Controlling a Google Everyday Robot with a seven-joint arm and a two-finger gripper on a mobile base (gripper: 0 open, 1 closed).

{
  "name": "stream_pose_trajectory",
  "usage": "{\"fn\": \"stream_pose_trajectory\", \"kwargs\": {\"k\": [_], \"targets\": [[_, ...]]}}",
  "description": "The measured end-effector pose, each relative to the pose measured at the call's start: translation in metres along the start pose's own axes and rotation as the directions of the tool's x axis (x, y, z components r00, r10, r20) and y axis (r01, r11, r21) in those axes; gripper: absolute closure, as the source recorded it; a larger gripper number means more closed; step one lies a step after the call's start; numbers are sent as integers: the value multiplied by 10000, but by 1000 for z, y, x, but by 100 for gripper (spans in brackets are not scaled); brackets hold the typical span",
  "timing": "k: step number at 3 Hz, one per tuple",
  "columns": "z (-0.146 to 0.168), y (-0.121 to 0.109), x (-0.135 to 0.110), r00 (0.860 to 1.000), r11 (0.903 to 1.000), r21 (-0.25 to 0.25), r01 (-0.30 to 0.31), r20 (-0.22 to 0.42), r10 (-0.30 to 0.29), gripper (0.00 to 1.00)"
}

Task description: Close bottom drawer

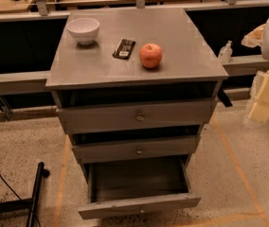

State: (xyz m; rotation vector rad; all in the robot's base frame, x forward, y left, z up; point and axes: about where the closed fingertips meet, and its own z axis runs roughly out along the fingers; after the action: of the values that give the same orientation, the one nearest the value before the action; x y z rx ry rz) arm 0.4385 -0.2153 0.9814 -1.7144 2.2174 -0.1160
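Bottom drawer (139,205) stands pulled out at the foot of the grey cabinet (177,32)
Front panel runs left to right; the closing push would go straight back; gripper is in view at the right edge; it is open; its bearing cannot be told.

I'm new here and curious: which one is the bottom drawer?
Find the grey cabinet with a white bowl, a dark packet and an apple on top. Of its three drawers, the bottom drawer is the lowest, by the floor; unlike the middle drawer and top drawer, it is pulled far out, its slim front well forward. The gripper is in view at the right edge.
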Motion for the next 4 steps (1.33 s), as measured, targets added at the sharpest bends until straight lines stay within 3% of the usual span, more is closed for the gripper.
{"fn": "stream_pose_trajectory", "kwargs": {"k": [1, 2, 3, 4], "targets": [[0, 0, 0, 10000, 10000, 2, 0, 1, 0, 0], [44, 3, 25, 9981, 9925, -1057, -614, 14, 619, 0], [124, 26, 63, 9854, 9615, -2189, -1660, 10, 1703, 0], [123, 26, 63, 9856, 9618, -2187, -1647, 12, 1691, 0]]}}
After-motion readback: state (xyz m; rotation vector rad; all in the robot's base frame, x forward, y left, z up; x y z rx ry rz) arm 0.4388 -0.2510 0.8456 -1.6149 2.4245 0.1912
